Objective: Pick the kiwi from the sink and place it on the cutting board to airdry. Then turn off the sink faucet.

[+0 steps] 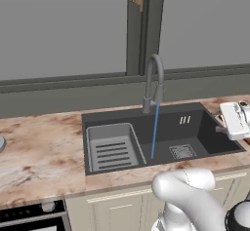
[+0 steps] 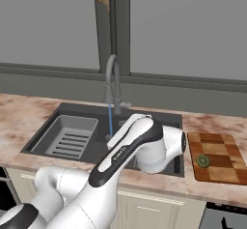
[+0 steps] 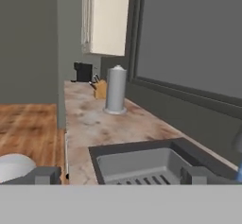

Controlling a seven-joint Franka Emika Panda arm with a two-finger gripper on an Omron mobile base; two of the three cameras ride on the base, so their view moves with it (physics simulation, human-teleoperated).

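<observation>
End effector [image 3: 120, 175] w/ tips wide apart, nothing btwn them, sits over the sink [image 1: 205, 137] at its right end. 1 kiwi [image 2: 203, 161] lies on 1 cutting board [image 2: 215, 156], on counter [image 2: 202, 124] just right of sink. 1 sink faucet [image 1: 153, 83] behind sink, 1 water stream [image 1: 155, 130] running into basin.
</observation>
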